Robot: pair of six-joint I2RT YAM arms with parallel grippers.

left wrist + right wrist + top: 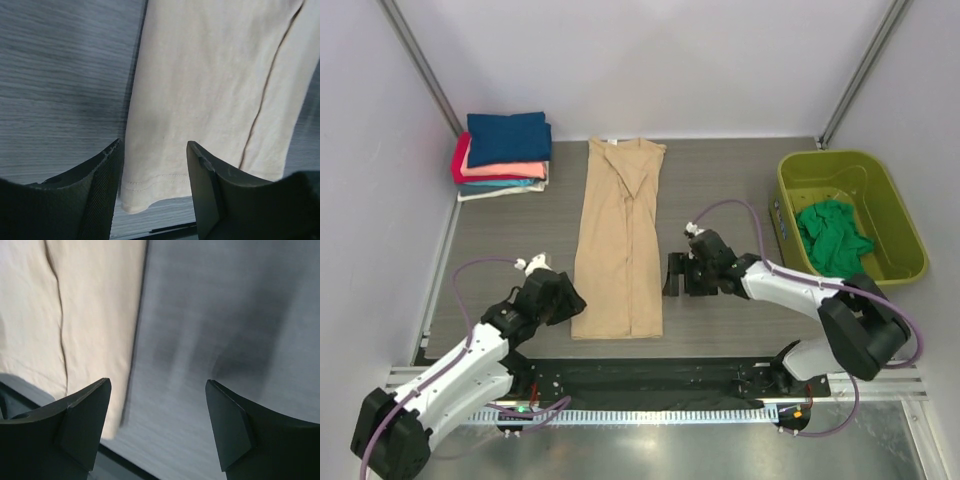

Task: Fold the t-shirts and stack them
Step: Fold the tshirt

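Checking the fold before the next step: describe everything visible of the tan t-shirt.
The tan t-shirt is soft, cotton-looking, sides folded inward into a long narrow strip, collar far, stitched hem at the near end. It lies flat on the grey table. The open left claw straddles its near-left hem corner; the open right claw sits beside its right edge.

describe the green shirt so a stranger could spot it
Look to the table's far right, where a lime tub sits. Inside it lies the green shirt. Unlike the flat tan shirt mid-table and the folded stack far left, it is bunched up.
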